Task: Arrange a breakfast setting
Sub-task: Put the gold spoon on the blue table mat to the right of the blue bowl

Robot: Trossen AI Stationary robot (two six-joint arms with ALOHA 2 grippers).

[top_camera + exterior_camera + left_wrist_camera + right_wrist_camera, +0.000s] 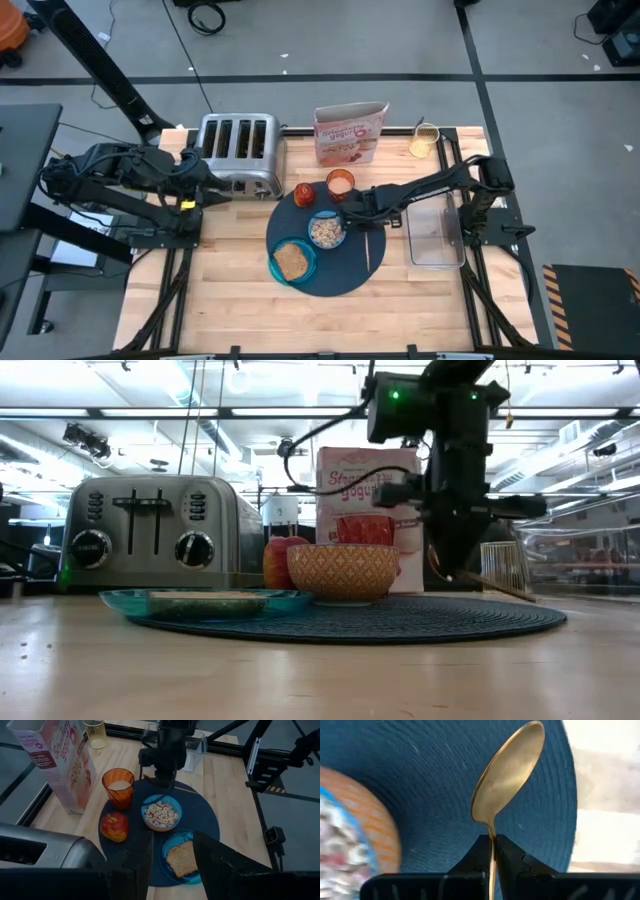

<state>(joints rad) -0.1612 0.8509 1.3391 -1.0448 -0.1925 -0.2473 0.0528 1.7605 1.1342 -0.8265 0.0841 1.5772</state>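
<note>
A round slate-blue mat (345, 272) lies mid-table. On it are a blue bowl of cereal (326, 231), a teal plate (274, 268) with a toast slice (291, 260), a red fruit (304, 194) and an amber cup (340, 184). My right gripper (362, 218) is over the mat's right part, beside the bowl, shut on a gold spoon (368, 250). My left gripper (172, 865) is open and empty at the table's left, in front of the toaster. My right gripper pinches the spoon's handle (492, 851) between its two fingers, coming from above. The spoon's handle (512, 765) points away from the fingers toward the table's near edge. In the low view the spoon (492, 586) slants down from the fingers toward the mat.
A steel toaster (240, 155) and a cereal box (350, 135) stand at the back. A small glass (425, 140) is at the back right. A clear container (435, 235) sits right of the mat. Bare wood lies along the near edge (230, 310).
</note>
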